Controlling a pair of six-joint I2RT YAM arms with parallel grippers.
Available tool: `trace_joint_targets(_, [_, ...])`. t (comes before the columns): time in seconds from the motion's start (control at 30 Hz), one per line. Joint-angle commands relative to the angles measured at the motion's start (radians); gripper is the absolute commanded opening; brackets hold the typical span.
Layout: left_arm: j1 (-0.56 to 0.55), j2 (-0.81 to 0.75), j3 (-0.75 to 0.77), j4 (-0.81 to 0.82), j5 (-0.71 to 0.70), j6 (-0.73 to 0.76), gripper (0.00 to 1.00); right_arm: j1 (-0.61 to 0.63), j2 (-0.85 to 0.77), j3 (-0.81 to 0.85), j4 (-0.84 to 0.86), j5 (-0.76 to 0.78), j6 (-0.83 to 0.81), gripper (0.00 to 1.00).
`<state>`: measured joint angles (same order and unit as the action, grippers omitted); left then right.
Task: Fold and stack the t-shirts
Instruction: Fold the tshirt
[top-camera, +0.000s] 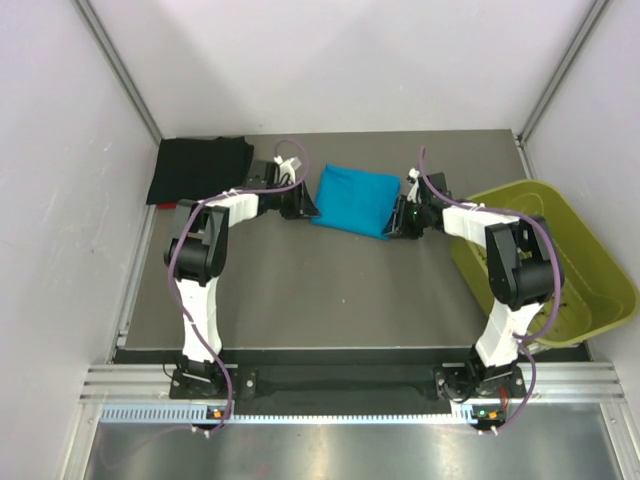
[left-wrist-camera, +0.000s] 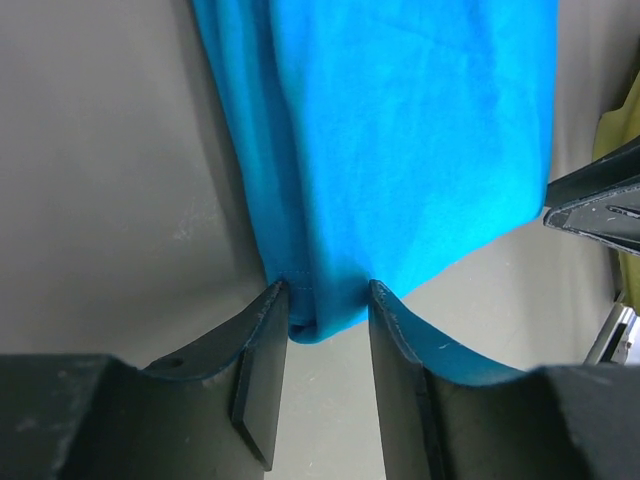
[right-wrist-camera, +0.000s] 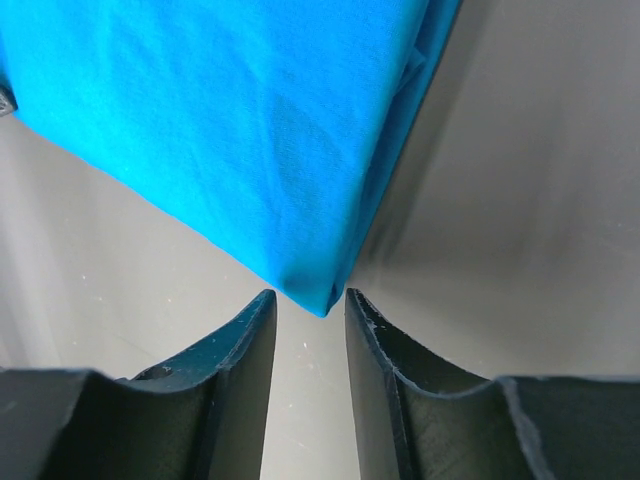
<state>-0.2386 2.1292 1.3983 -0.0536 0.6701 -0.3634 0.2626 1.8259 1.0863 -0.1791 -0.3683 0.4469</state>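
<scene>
A folded teal-blue t-shirt (top-camera: 355, 200) lies on the grey table, at its far middle. A folded black t-shirt (top-camera: 198, 168) lies at the far left corner. My left gripper (top-camera: 305, 203) sits low at the teal shirt's left edge. In the left wrist view the jaws (left-wrist-camera: 325, 295) stand apart, and a hemmed corner of the teal shirt (left-wrist-camera: 400, 130) reaches in between the tips without being pinched. My right gripper (top-camera: 398, 218) is at the shirt's right edge. Its jaws (right-wrist-camera: 308, 298) are open, with the corner of the teal shirt (right-wrist-camera: 230, 130) just at the gap.
A yellow-green plastic bin (top-camera: 590, 270) stands on the right, tilted over the table's edge beside the right arm. White walls with metal framing close in the table on three sides. Bare grey tabletop (top-camera: 320, 290) lies between the shirt and the arm bases.
</scene>
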Motion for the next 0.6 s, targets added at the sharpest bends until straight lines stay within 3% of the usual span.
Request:
trace_joint_targets(0.0, [-0.007,-0.009,-0.008,0.044,0.034,0.018,0.42,0.017,-0.011,0.007,0.041,-0.004,-0.005,0.34])
trace_joint_targets(0.03, [-0.008,-0.009,-0.016,0.046,0.039,0.011,0.40,0.017,-0.008,0.006,0.044,-0.006,-0.005,0.34])
trace_joint_targets(0.13, [-0.008,-0.006,-0.027,0.087,0.055,-0.009,0.14,0.017,-0.001,0.007,0.044,-0.011,-0.011,0.30])
trace_joint_targets(0.2, [-0.008,-0.005,-0.030,0.087,0.054,-0.019,0.00,0.018,0.004,0.011,0.041,-0.021,-0.023,0.17])
trace_joint_targets(0.3, [-0.005,-0.034,-0.059,0.058,0.001,-0.035,0.00,0.020,0.003,0.015,0.035,-0.044,-0.048,0.00])
trace_joint_targets(0.57, [-0.005,-0.187,-0.231,-0.067,-0.087,-0.103,0.00,0.066,-0.086,-0.026,-0.028,-0.031,-0.120,0.00])
